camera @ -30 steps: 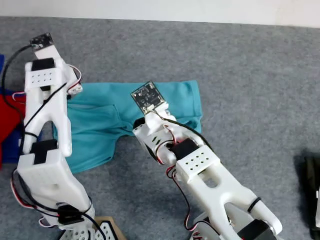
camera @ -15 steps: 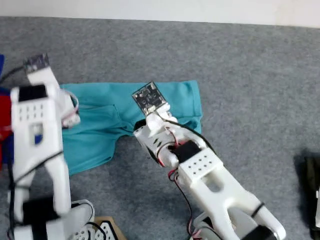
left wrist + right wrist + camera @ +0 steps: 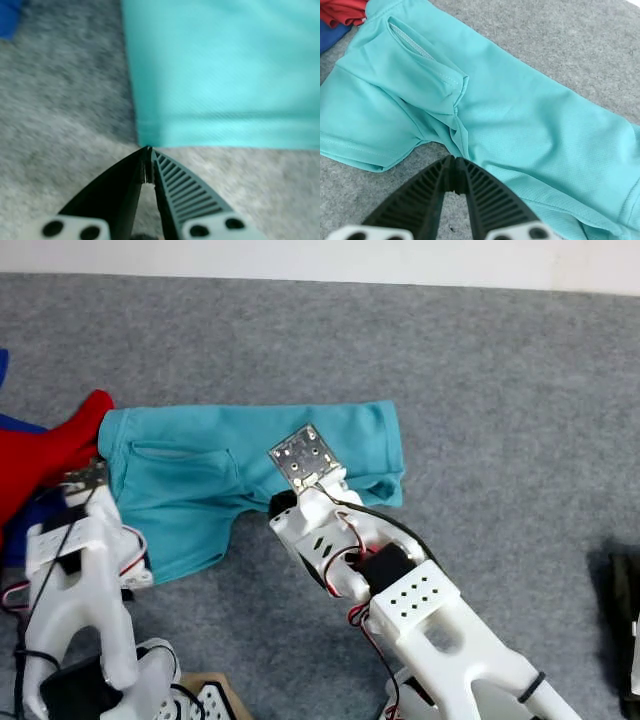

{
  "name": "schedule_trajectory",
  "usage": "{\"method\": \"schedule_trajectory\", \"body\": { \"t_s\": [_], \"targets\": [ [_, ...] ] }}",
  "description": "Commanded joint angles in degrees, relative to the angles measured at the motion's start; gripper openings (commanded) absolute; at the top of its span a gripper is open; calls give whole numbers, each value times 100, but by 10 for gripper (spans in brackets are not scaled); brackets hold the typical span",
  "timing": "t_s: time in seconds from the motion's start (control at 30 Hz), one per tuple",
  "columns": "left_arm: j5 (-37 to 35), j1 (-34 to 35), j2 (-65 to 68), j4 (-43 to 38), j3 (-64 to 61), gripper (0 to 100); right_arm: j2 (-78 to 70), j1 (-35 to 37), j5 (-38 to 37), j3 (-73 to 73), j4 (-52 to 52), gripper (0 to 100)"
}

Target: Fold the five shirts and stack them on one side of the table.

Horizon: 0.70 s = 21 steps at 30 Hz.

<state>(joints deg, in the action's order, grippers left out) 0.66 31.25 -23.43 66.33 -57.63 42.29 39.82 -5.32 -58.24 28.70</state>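
The left gripper, jaws pressed together on nothing, had drawn back within the last second from over the teal shirt to just short of its hem corner. The right gripper, likewise closed and empty, had barely shifted, its tip just before the underarm crease. The retreat bared the shirt with a sleeve splayed on the table, so folding looked unfinished. Counted: two grippers, one teal shirt, and one red shirt and one blue shirt outward of the left gripper.

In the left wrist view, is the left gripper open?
No, the left gripper has its jaws pressed together, with the tips meeting right at the hem corner of the teal shirt.
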Motion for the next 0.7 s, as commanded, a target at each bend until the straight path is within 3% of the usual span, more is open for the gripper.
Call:
{"method": "schedule_trajectory", "body": {
  "t_s": [0.0, 0.17, 0.47, 0.67],
  "targets": [
    [176, 435, -189, -308, -4, 70, 171, 57, 44, 57, 22, 6],
    [158, 444, -198, -325, -22, 193, 171, 57, -141, 40, 22, 6],
    [167, 426, -198, -290, 92, 150, 163, 127, -185, 40, 22, 6],
    [167, 470, -198, 536, 690, 135, 163, 119, -185, 40, 22, 6]
  ]
}}
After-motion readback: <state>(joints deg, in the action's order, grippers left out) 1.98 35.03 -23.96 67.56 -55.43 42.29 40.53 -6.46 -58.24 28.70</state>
